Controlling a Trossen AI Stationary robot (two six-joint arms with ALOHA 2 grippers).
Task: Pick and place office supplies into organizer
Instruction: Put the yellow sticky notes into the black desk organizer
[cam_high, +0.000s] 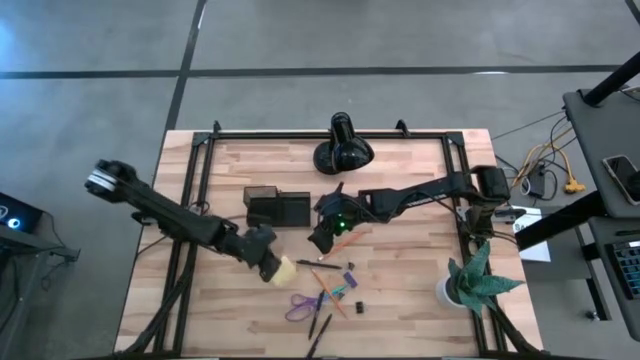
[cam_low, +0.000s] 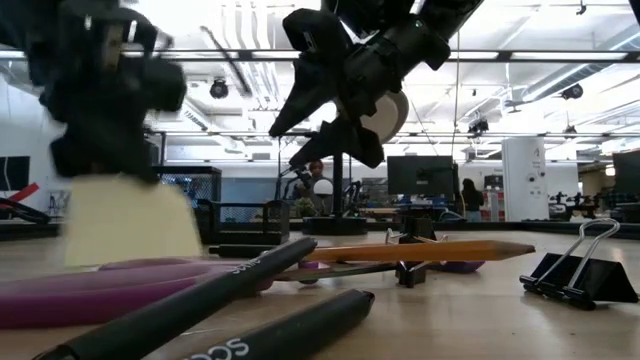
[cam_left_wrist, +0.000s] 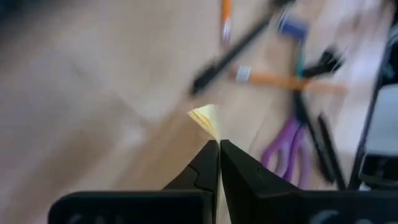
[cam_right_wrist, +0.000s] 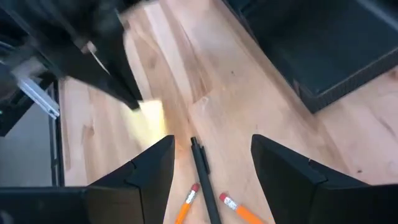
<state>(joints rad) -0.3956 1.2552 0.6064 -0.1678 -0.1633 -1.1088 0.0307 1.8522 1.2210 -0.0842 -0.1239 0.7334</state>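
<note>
Fingers of the left gripper (cam_high: 274, 268) are pinching the yellow pad (cam_high: 286, 268), lifting it off the table (cam_high: 400, 300) at 7 o'clock from the organizer (cam_high: 277, 208). Right gripper (cam_high: 322, 240) is hanging wide, empty, over bare wood above pens (cam_high: 318, 264) and pencils (cam_high: 330, 296).

A grey floor (cam_high: 90, 60) crossed by dark seams surrounds the wooden bench (cam_high: 420, 270). Beyond it, strip lights (cam_low: 560, 75) line a white ceiling above distant monitors (cam_low: 415, 175).

Pale yellow sticky-note pad (cam_high: 285, 267), purple scissors (cam_high: 301, 305), orange pencil (cam_low: 420, 250), black organizer (cam_high: 277, 209)
</note>
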